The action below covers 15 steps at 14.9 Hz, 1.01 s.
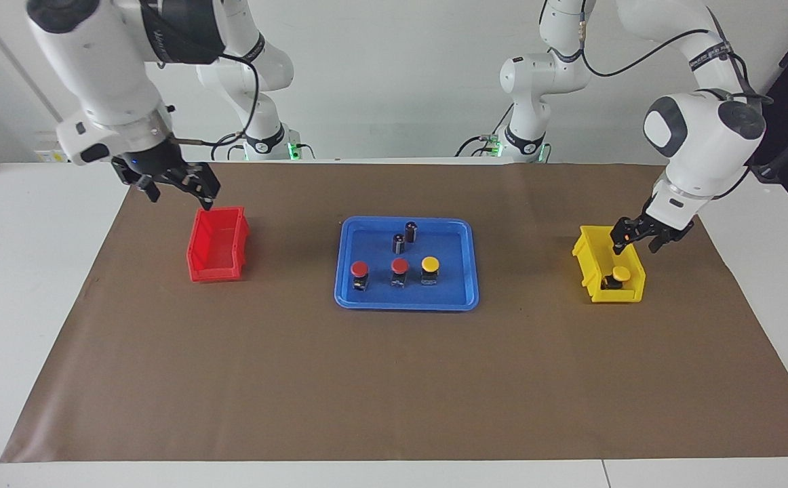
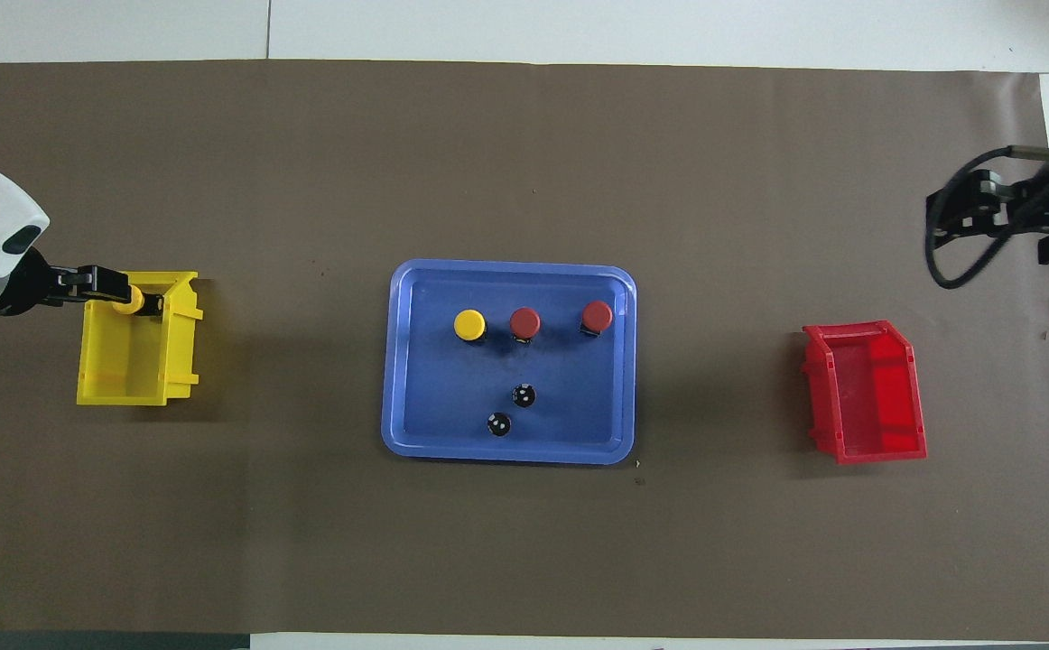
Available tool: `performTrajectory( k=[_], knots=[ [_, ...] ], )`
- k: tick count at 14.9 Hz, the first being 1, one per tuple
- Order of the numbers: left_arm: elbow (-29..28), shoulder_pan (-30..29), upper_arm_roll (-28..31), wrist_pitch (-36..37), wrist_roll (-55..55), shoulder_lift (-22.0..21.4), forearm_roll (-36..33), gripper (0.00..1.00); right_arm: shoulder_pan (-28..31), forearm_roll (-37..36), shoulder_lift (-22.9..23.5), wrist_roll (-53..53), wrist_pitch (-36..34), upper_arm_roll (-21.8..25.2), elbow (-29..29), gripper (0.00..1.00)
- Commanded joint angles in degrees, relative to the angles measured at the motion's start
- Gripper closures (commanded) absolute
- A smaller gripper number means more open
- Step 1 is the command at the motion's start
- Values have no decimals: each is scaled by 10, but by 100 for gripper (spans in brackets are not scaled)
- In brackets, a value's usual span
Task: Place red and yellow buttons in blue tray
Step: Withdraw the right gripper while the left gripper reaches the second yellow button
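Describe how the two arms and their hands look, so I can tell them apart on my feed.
Both arms are glossy white with rounded joint housings, dark grey joint caps and black cables looped along them. The left hand is black with a small orange light. The right hand is black, on a white wrist with a wide black band above it.
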State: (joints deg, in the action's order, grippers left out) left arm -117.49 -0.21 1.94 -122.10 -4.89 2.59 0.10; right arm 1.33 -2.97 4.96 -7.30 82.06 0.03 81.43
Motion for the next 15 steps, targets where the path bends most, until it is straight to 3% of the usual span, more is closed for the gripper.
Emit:
performTrajectory(
  k=[1, 5, 15],
  knots=[
    [-41, -1, -2, -65, -1, 1, -7, 20, 23, -2, -17, 35, -15, -1, 13, 0],
    [-43, -2, -2, -76, -5, 18, -7, 27, 36, 2, -55, 44, 40, 7, 92, 0],
    [-49, -2, -2, -107, -4, 40, -7, 37, 46, 3, -58, 54, 33, 5, 99, 0]
  ],
)
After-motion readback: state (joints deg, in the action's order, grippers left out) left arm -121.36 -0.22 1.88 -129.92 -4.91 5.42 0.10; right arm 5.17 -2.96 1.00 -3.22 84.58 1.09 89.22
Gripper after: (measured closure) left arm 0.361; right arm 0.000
